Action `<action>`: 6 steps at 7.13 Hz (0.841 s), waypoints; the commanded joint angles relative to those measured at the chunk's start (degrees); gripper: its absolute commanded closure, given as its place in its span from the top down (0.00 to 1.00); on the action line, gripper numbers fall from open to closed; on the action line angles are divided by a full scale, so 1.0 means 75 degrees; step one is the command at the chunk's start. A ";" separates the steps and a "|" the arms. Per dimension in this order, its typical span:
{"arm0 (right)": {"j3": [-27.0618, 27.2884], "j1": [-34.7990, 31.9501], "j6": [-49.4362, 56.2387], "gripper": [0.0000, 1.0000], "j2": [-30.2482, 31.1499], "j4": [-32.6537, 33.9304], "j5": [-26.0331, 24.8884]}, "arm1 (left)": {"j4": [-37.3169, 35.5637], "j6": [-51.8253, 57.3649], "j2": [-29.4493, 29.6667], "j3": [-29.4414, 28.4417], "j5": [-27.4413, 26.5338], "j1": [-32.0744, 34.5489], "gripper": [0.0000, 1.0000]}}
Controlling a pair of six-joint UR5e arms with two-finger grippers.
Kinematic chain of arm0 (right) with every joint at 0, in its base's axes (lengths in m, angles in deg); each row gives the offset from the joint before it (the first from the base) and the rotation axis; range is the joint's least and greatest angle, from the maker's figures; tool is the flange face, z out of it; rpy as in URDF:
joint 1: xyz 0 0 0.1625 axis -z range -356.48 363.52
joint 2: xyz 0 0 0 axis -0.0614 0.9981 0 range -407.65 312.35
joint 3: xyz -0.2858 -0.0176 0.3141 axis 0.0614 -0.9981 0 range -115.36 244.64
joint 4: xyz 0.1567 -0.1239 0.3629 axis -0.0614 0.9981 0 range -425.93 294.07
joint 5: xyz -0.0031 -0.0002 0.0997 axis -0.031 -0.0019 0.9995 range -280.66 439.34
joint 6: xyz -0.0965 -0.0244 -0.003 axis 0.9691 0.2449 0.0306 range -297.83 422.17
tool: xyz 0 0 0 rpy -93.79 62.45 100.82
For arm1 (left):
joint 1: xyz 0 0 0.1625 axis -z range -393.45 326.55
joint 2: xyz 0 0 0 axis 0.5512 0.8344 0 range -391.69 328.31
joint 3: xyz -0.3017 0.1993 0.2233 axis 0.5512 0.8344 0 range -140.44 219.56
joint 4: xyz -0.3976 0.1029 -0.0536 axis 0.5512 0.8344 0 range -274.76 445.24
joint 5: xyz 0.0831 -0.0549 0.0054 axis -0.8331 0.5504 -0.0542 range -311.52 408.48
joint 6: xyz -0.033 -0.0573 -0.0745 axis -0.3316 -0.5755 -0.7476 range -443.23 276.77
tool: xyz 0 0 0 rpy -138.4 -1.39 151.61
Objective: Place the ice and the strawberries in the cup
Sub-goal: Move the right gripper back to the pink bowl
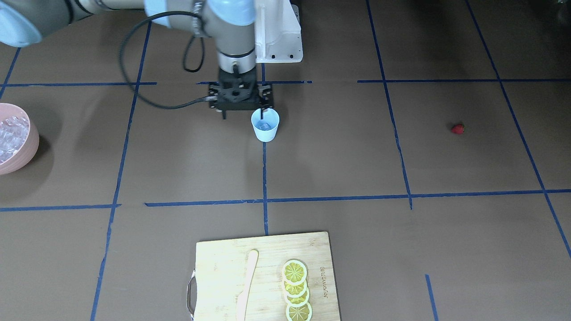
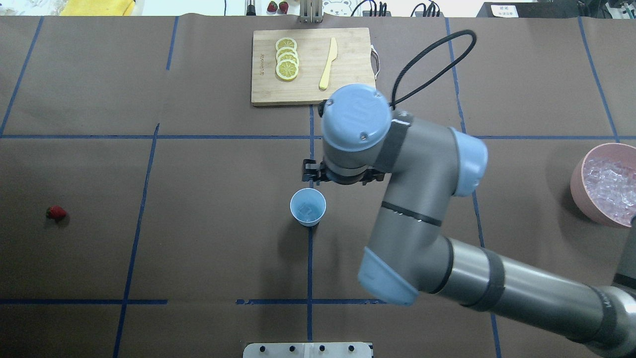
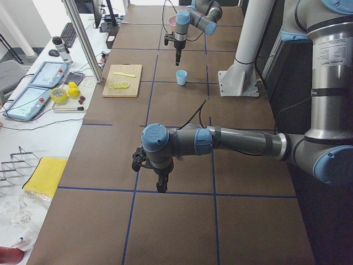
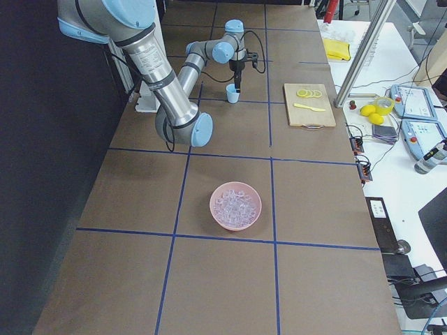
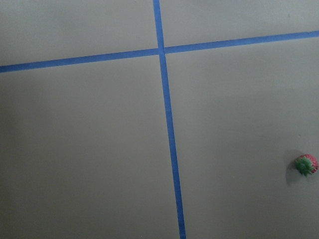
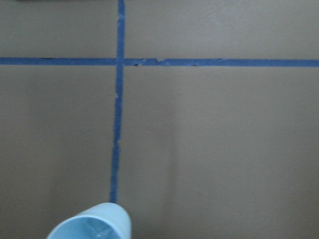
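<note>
Judging by the clear ice cube (image 1: 264,126) lying in the bottom of the light blue cup (image 1: 266,134), the ice half of the job is at least begun. The strawberry (image 1: 457,129) sits untouched on the brown paper towards the robot's left end of the worktop, well apart from the cup at mid-table. The right gripper (image 1: 243,117) hangs above the cup with its two thin fingers spread wide, holding nothing, one finger over the rim. More cubes lie in the pink bowl (image 1: 27,151) at the right end of the worktop (whether one cube is enough, I cannot say). The next move probably falls to the right gripper, going to the pink bowl for more ice; the left gripper's part comes later: shift until the strawberry, now low at the right edge of its wrist view, sits between the fingers, then descend, pinch gently and carry it to the cup. Whether that claw is spread or pressed together I cannot tell; it shows only small in the side view, and its wrist camera catches no fingers. The overhead view hides most of the right gripper behind its wrist, and the right wrist view cuts the cup off at its bottom edge.
</note>
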 commanded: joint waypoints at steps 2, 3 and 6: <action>0.1676 -0.1812 0.2868 0.99 0.2263 -0.0043 0.1259 | 0.0000 0.0000 0.0000 0.0010 0.0000 0.0000 1.00; 0.1784 -0.2630 0.4119 0.99 0.2977 -0.0101 0.1924 | 0.0000 0.0000 0.0011 0.0010 0.0000 0.0000 1.00; 0.1656 -0.4463 0.7252 0.98 0.5333 -0.1177 0.3065 | 0.0000 0.0000 0.0000 0.0092 0.0000 0.0000 1.00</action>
